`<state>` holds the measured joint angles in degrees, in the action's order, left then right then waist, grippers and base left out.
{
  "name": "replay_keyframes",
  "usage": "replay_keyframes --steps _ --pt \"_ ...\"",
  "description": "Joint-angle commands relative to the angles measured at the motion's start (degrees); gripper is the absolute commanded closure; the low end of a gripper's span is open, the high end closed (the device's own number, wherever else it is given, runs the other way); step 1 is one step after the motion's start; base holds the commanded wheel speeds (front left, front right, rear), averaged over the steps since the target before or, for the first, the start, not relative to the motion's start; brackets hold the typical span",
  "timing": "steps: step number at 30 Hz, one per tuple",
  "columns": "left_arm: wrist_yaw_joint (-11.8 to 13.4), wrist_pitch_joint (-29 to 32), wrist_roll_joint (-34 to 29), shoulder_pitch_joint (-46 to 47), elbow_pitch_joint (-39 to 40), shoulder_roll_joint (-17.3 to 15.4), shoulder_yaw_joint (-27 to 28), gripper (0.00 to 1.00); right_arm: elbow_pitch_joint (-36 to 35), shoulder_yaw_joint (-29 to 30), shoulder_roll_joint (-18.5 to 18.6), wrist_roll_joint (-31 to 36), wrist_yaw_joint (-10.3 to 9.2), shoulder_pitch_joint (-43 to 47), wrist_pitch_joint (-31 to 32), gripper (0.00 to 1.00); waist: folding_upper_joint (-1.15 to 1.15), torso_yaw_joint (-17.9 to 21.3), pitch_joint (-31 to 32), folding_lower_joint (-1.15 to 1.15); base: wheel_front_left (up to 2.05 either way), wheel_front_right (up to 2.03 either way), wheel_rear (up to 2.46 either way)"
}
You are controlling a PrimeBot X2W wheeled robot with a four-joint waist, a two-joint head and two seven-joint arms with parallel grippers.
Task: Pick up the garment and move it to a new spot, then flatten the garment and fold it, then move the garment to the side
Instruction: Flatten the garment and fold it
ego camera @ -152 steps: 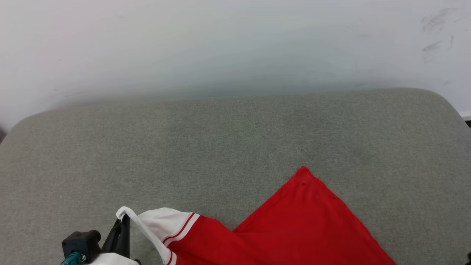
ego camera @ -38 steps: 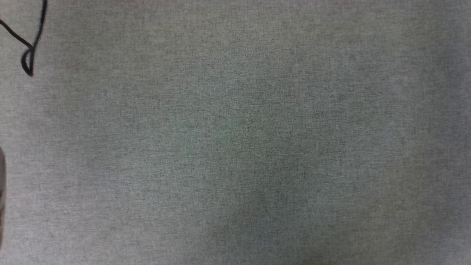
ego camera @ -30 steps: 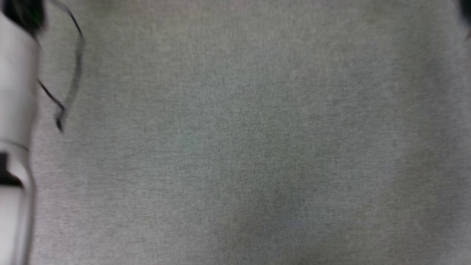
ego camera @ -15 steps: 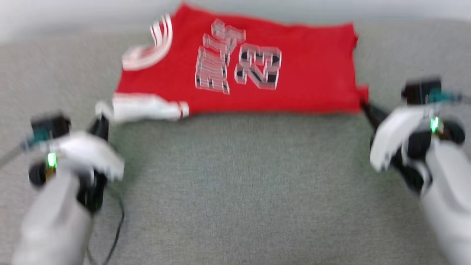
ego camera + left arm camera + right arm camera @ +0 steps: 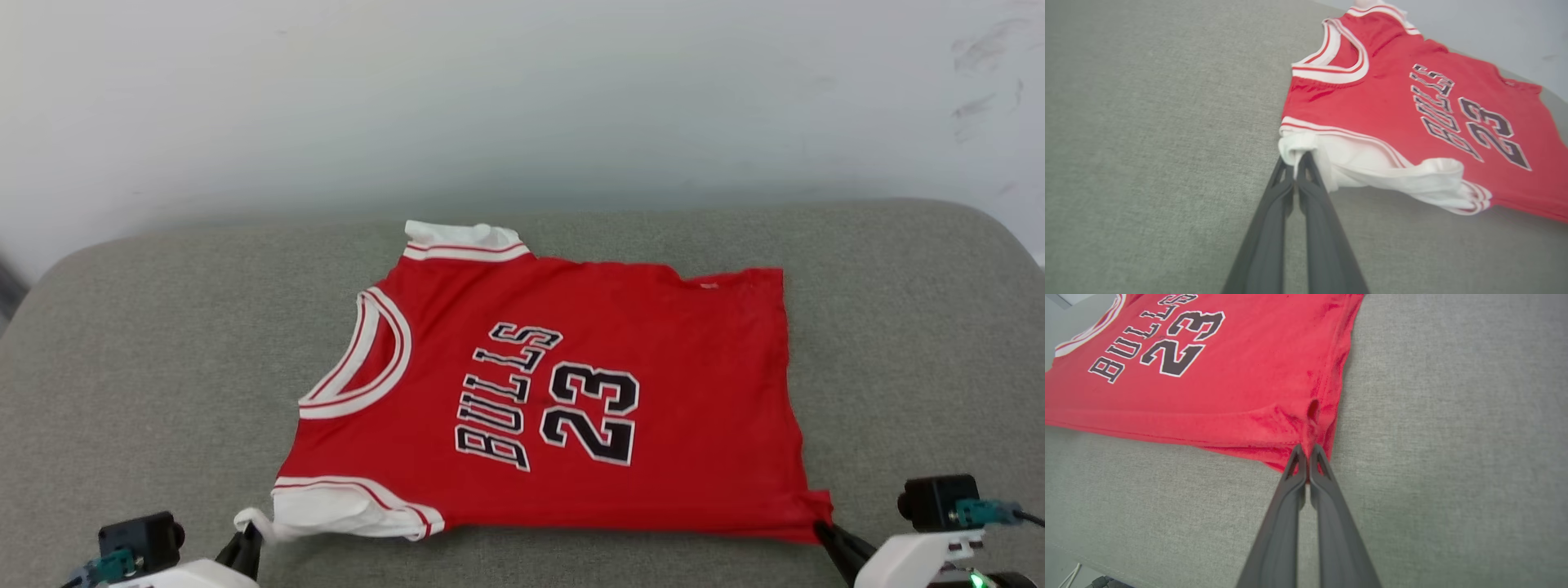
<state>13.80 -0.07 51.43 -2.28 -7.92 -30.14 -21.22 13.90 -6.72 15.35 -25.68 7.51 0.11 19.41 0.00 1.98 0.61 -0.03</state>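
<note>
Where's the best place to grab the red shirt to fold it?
By its two near corners, coming from the robot's side: the white sleeve and the hem corner. The garment lies flat and sideways, so both point toward the robot. The left gripper and right gripper pinch there.

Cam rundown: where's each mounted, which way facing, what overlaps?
Head view: robot's head, facing forward and down at the jersey on the grey cushion; left gripper lower left, right gripper lower right.
Left wrist view: left wrist, looking along its shut fingers at the white sleeve they pinch.
Right wrist view: right wrist, looking along its shut fingers at the red hem corner they pinch.
Shared: all three show the number 23.
</note>
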Motion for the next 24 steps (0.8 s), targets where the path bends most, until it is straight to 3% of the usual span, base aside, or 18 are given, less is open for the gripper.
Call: replay_keyframes --steps 1,6,10,16,24 --pt "1.20 0.63 0.33 -1.81 1.98 -1.09 0.51 1.00 -1.86 1.02 -0.57 0.23 -0.04 1.50 0.49 1.00 0.00 -0.82 1.17 0.03 0.00 0.00 0.00" --pt "7.24 3.43 0.66 -10.14 14.60 -3.84 1.49 1.00 -10.86 7.02 -3.01 2.68 -0.05 10.50 6.81 1.00 0.00 -1.50 1.89 0.03 0.00 0.00 0.00" --pt "8.90 3.64 -0.23 -10.50 20.27 -4.34 1.51 1.00 -16.01 9.44 -5.78 2.27 -0.04 12.43 9.06 1.00 0.00 -1.97 1.33 0.03 0.00 0.00 0.00" --pt "6.35 2.97 -1.14 -3.37 19.25 -1.88 -0.07 1.00 -17.90 9.83 -6.92 3.37 -0.03 8.72 11.13 1.00 0.00 -2.35 -1.82 0.03 0.00 0.00 0.00" --pt "1.16 0.26 -2.51 9.97 9.34 1.75 -0.93 1.00 -13.91 8.84 -5.51 4.15 -0.03 -1.97 10.12 1.00 0.00 -2.00 -10.86 0.03 0.00 0.00 0.00"
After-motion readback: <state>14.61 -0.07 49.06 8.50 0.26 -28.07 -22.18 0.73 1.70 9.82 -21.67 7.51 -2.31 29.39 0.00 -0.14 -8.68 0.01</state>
